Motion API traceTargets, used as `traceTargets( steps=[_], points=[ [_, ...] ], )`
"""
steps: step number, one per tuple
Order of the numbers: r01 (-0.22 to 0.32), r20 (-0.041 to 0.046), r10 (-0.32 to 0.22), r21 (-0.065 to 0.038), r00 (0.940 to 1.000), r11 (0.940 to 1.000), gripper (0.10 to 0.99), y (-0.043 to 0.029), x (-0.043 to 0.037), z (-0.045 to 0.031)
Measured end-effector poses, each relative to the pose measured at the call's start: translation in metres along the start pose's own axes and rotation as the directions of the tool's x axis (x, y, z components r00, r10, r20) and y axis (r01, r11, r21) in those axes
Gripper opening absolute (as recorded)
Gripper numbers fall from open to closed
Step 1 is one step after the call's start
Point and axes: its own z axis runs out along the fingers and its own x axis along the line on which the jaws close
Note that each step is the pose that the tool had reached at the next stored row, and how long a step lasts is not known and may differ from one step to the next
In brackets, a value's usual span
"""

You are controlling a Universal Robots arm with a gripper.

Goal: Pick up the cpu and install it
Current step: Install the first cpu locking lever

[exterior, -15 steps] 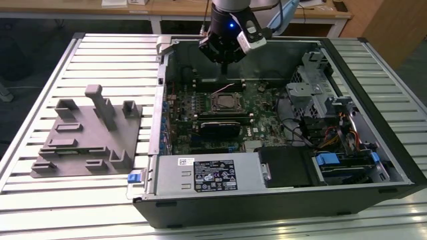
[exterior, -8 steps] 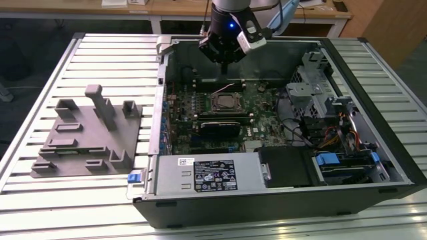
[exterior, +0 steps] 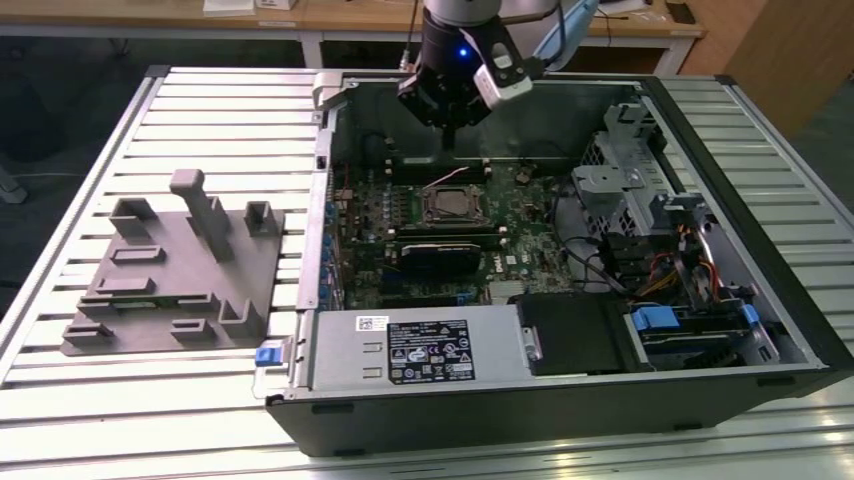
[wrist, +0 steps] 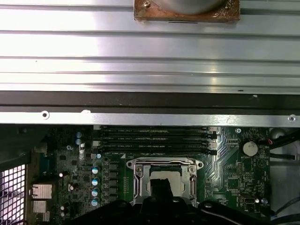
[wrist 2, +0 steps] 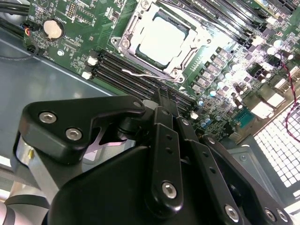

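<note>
CPU status: the small flat square chip with the pale silver metal face (wrist 2: 165, 41) lies seated in the open metal socket frame (wrist 2: 132, 35) on the green motherboard (wrist 2: 84, 23); you can also see it in the first wrist view (wrist: 165, 177) and, in the exterior view, as the square socket area (exterior: 451, 206) near the centre of the open black computer case (exterior: 747, 330). Four black memory slots (wrist: 154, 138) run just beside the socket. A round silver coin cell (wrist 2: 53, 29) sits on the board, well apart from the socket.

Observe the black gripper (exterior: 449, 140) in the exterior view: it hangs above the socket, at 12 o'clock from the chip, not touching it. Its fingers (wrist 2: 164, 101) appear drawn together, holding nothing.

At 9 o'clock from the case, a grey plastic tray with upright blocks (exterior: 174, 270) rests on the slatted aluminium table (exterior: 80, 150).
</note>
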Motion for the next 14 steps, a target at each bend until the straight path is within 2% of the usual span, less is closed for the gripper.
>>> traceTargets(
  steps=[6, 14],
  points=[
    [0.0, -0.0001, 0.0, -0.007, 1.0, 1.0, 0.106, -0.0002, 0.0, 0.003],
    [0.0, -0.0003, 0.0, -0.007, 1.0, 1.0, 0.106, -0.0004, 0.0001, 0.0056]
  ],
)
